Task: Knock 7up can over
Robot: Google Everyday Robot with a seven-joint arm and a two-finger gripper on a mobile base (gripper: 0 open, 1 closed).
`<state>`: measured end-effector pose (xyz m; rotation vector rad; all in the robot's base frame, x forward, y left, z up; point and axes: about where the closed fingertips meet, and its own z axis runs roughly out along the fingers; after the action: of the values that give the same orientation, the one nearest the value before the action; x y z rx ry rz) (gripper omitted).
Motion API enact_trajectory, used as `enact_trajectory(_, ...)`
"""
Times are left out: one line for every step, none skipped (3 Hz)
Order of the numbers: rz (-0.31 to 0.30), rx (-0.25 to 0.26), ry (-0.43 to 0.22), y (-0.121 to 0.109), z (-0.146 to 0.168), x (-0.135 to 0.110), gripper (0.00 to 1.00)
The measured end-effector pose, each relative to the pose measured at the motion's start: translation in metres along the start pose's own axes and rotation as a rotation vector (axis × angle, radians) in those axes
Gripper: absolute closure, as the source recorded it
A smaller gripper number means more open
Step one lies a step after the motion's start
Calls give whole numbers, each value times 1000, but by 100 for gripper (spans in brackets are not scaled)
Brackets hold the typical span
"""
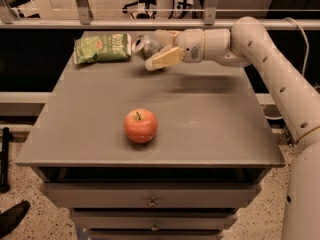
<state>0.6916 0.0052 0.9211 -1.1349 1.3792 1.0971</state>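
The 7up can (142,45) is tipped on its side at the far edge of the grey table (210,124), its silver top facing left toward the crisp bag. My gripper (159,53) reaches in from the right on the white arm (260,49) and sits right against the can's right side, just above the tabletop. The can's body is partly hidden behind the gripper.
A flat green crisp bag (101,48) lies at the far left corner, just left of the can. A red apple (140,126) stands near the middle front of the table. A railing (150,23) runs behind the far edge. Drawers (150,202) sit below the tabletop.
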Motion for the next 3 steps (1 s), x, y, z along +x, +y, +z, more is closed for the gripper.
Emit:
enact_trajectory(-41, -85, -25, 29, 12, -24, 0)
enact_trajectory(-66, -129, -29, 48, 14, -37, 0)
enact_trajectory(-119, -57, 8, 42, -16, -39, 0)
